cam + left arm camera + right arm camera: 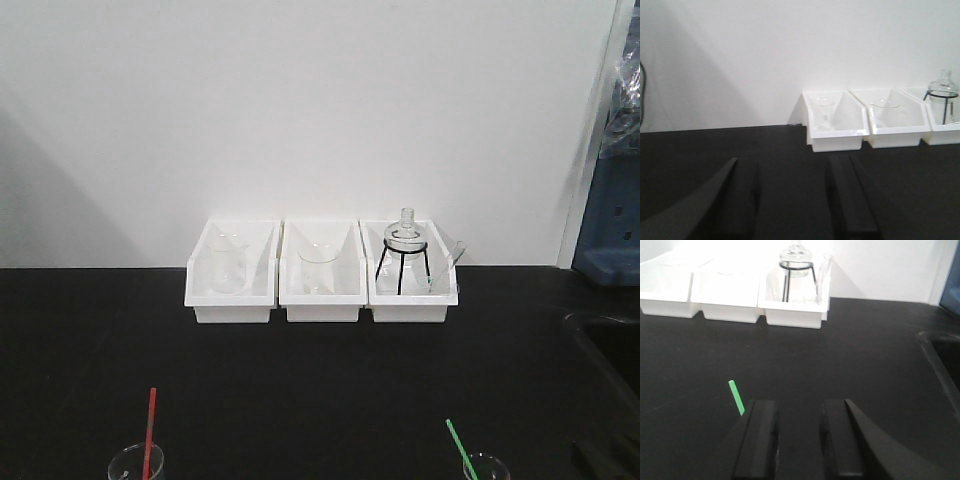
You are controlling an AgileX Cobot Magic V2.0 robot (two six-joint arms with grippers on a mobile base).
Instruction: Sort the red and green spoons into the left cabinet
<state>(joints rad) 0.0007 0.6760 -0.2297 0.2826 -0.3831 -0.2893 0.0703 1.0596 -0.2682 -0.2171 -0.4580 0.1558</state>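
Observation:
A red spoon (150, 432) stands in a clear beaker (128, 464) at the front left of the black table. A green spoon (459, 449) stands in another clear beaker (487, 467) at the front right; its tip (736, 397) shows just left of my right gripper's left finger. The left cabinet is a white bin (232, 271) at the back, holding a glass beaker; it also shows in the left wrist view (835, 122). My left gripper (795, 200) is open and empty above the table. My right gripper (799, 440) is open and empty.
A middle white bin (322, 272) holds a beaker. The right white bin (413, 272) holds a flask on a black tripod and a tube. A dark sink (610, 350) lies at the table's right edge. A white wall stands behind the bins.

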